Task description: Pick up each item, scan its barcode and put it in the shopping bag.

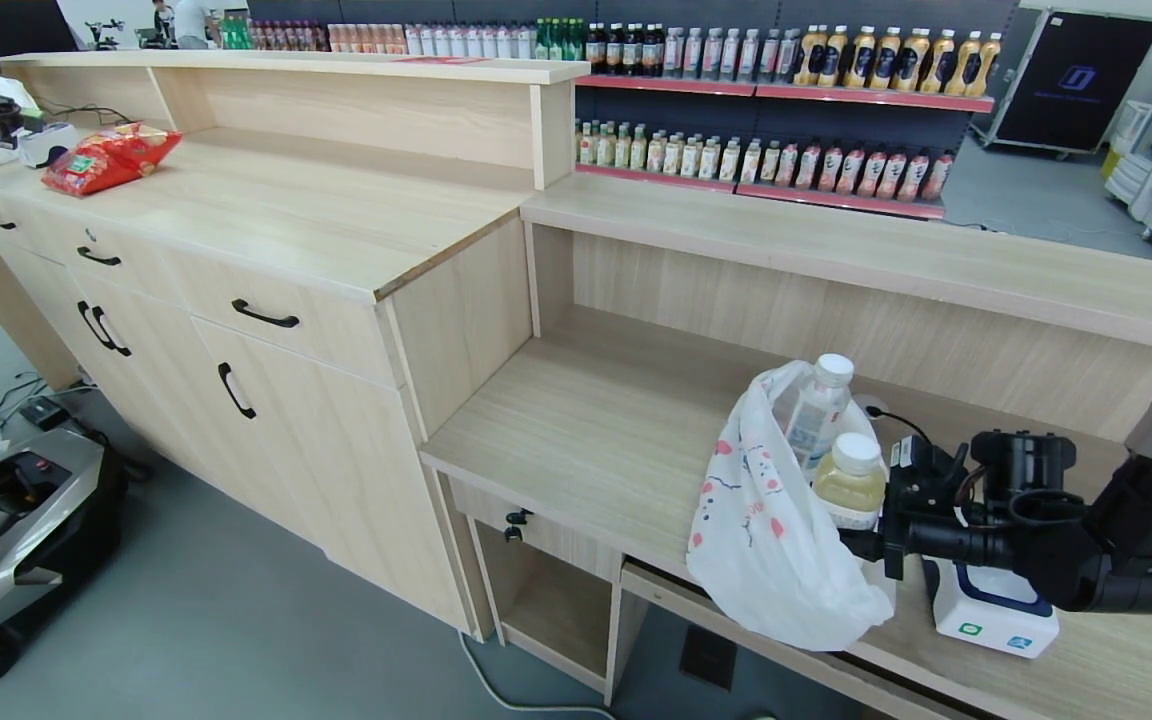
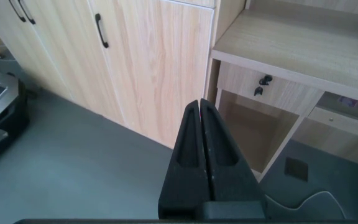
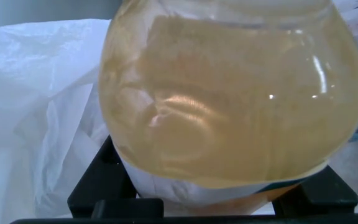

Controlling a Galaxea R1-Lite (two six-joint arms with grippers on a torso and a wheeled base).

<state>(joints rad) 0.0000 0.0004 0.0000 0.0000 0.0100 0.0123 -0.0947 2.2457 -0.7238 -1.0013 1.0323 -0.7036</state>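
Observation:
A white shopping bag (image 1: 766,540) with red prints stands open on the low counter (image 1: 596,430). A clear water bottle (image 1: 818,410) stands upright inside it. My right gripper (image 1: 884,512) is shut on a yellow juice bottle (image 1: 848,480) with a white cap, held at the bag's mouth beside the water bottle. In the right wrist view the juice bottle (image 3: 229,93) sits between the black fingers (image 3: 98,186), with the bag's plastic (image 3: 42,124) behind. My left gripper (image 2: 201,106) is shut on nothing and hangs over the grey floor in front of the cabinet. A red snack bag (image 1: 108,158) lies on the high counter at far left.
A white and blue scanner box (image 1: 991,615) sits on the low counter under my right arm. A cabinet with black handles (image 1: 266,318) fills the left. A drawer with a key (image 2: 265,84) is below the low counter. Drink shelves (image 1: 786,100) stand behind.

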